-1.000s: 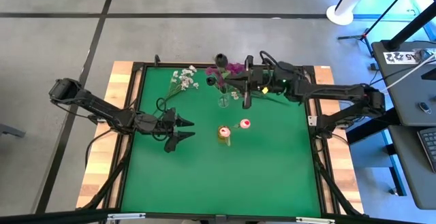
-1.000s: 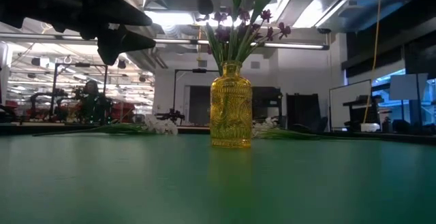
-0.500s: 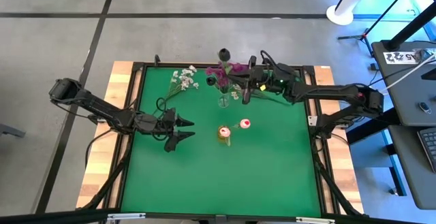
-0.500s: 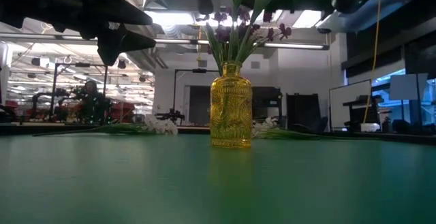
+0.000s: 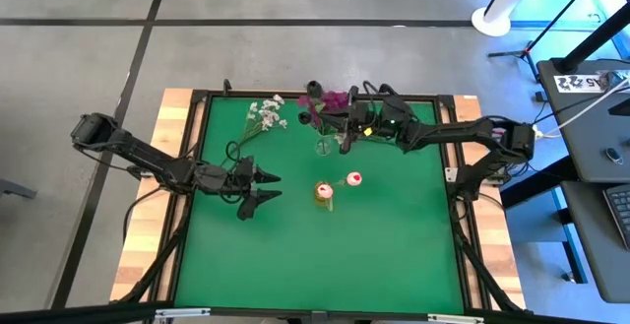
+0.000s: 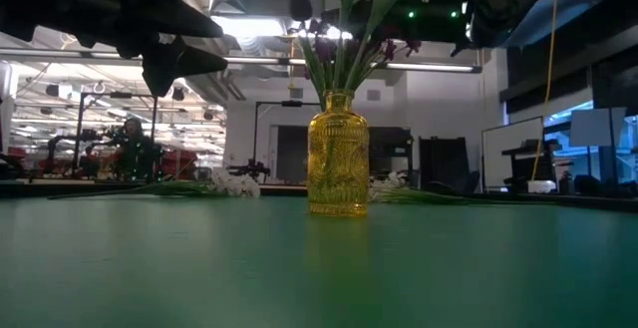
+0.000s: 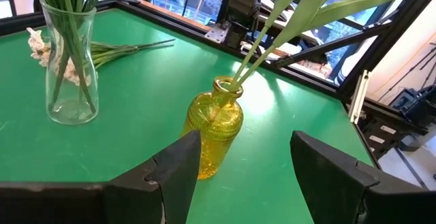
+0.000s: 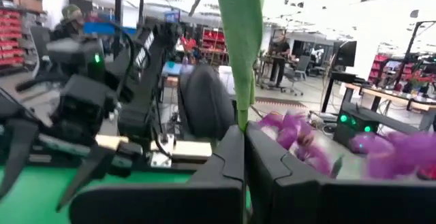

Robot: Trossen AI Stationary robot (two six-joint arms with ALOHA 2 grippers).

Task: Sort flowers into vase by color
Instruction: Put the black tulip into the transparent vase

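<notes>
My right gripper (image 5: 344,135) hovers beside the clear glass vase (image 5: 323,147) near the table's far edge, shut on a green stem. Magenta-purple sprigs (image 5: 335,98) and dark buds (image 5: 315,88) stand over that vase. The yellow vase (image 5: 324,194) stands mid-table with green stems in its mouth (image 7: 225,84) and a pale pink bud (image 5: 354,179) leaning out. White-blossom sprigs (image 5: 264,117) lie flat on the table's far-left part. My left gripper (image 5: 268,188) waits open, left of the yellow vase (image 7: 214,125). My right gripper pinches a broad green stem or leaf (image 8: 240,112) between its two shut fingers (image 8: 225,163). The fingers come level from the table's right and lie across the stem. The stem rises upright out of the hold; its bloom end is outside the wrist view.
The table is a green mat (image 5: 394,255) inside a black frame (image 5: 455,181), with bare room on its near half. Loose green stems (image 7: 129,47) lie behind the clear vase (image 7: 68,67). People and benches show in the room beyond.
My right gripper has moved toward the table's left, carrying the stem closer to the clear vase; in the low view its arm has come into the picture at upper right. The left arm has kept still.
</notes>
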